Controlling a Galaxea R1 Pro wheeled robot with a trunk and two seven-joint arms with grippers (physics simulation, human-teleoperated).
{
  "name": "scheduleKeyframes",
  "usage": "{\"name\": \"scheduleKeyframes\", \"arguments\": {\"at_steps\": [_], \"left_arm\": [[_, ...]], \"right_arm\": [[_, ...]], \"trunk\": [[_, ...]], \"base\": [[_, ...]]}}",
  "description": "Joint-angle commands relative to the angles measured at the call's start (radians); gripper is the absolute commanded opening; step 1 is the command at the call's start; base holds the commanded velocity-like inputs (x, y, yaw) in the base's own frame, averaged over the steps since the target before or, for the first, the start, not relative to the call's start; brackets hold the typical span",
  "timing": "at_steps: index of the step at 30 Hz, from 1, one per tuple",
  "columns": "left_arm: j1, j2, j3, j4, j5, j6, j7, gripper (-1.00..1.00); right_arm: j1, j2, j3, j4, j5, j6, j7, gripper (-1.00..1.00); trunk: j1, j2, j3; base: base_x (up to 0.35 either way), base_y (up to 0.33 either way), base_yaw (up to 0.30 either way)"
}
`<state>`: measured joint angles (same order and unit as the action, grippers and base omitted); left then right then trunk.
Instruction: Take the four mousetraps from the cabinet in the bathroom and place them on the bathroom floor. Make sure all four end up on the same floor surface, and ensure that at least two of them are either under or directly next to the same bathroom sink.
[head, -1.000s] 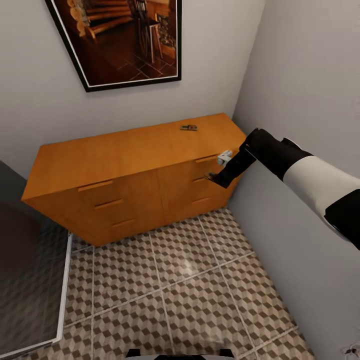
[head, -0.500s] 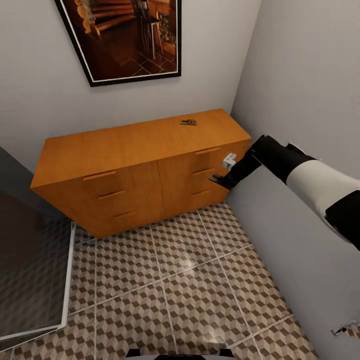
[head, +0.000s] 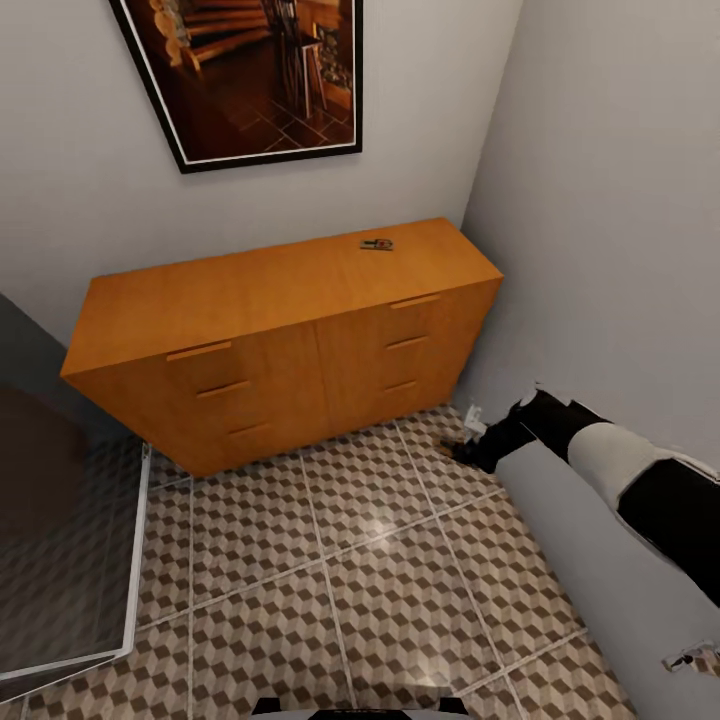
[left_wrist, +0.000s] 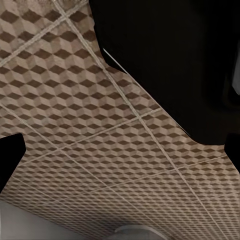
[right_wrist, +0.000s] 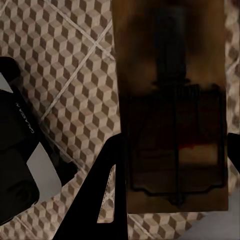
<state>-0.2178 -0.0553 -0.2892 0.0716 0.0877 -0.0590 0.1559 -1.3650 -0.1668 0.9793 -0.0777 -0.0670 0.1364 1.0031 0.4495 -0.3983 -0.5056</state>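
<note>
A corner of a home bathroom, rendered in simulation. Floor tiles (head: 380, 590) printed with a brown, beige and white cube pattern, pale grout lines between. Against the back wall, a wide orange-brown wooden cabinet (head: 260, 340) with grooved drawer fronts. Above the cabinet, a black-framed picture (head: 255, 75) of a wooden interior. Left of the cabinet, a glass panel (head: 60, 560) with a white edge. Plain grey walls.

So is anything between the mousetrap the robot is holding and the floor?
Nothing visible. In the right wrist view the mousetrap sits between the right claw's fingers, with only bare patterned bathroom floor behind it. In the head view the right claw is by the wall, still well above the tiles.
</note>
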Motion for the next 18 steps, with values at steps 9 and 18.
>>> {"name": "scheduleKeyframes", "arguments": {"at_steps": [9,18], "left_arm": [[-0.002,0.001,-0.006,0.001,0.014,-0.007,0.003,1.0],[-0.002,-0.001,-0.007,0.002,0.017,-0.007,0.003,1.0]], "right_arm": [[0.429,0.01,0.0,0.007,-0.013,-0.208,-0.273,-1.0],[0.694,0.059,-0.005,0.009,-0.042,-0.337,-0.562,-1.0]], "trunk": [[0.001,-0.002,-0.001],[0.001,-0.002,-0.001]], "base": [[0.0,0.0,0.0],[0.0,0.0,0.0]]}}
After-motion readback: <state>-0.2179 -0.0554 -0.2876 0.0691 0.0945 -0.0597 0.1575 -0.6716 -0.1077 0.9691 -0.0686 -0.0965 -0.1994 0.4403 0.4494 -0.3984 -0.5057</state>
